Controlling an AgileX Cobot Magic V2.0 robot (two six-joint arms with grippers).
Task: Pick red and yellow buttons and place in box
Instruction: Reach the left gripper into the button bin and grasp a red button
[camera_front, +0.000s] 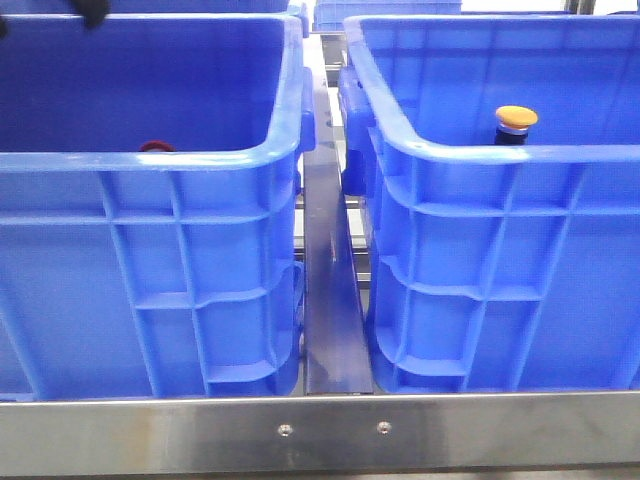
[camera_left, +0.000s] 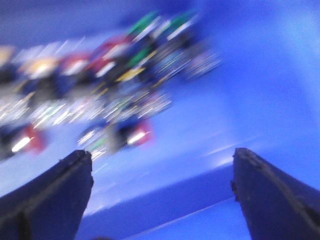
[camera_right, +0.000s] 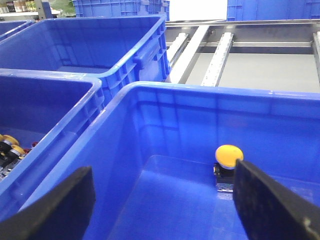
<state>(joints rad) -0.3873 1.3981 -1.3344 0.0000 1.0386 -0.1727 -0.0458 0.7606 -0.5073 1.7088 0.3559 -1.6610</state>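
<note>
A yellow button stands upright on the floor of the right-hand blue box. In the right wrist view the same yellow button sits just beyond my right gripper, which hangs open and empty over the box floor. A dark red cap peeks over the near rim of the left crate. My left gripper is open and empty above a blurred heap of coloured buttons, with a red-capped one nearest to it.
A metal rail runs between the two crates and a steel bar crosses in front. More blue crates and roller rails lie behind. A dark arm part shows above the left crate.
</note>
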